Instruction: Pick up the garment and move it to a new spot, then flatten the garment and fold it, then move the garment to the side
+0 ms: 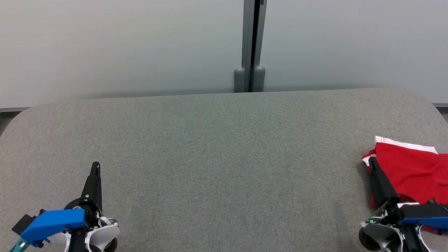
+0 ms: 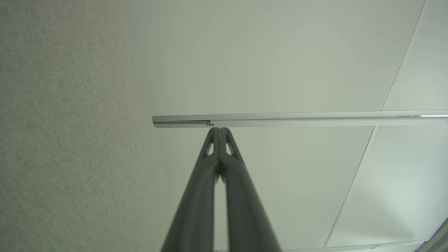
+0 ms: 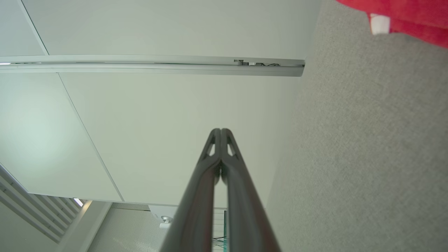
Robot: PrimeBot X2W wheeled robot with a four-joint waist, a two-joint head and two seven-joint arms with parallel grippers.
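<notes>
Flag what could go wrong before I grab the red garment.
1. The right claw is shut beside the garment; advancing without opening would likely just shove the cloth.
2. The garment lies bunched near the right end of the grey surface, so a shove might push it off.

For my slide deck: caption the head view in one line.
Grey table, both grippers shut: left gripper over bare fabric, right gripper by the red garment at the right edge.
</notes>
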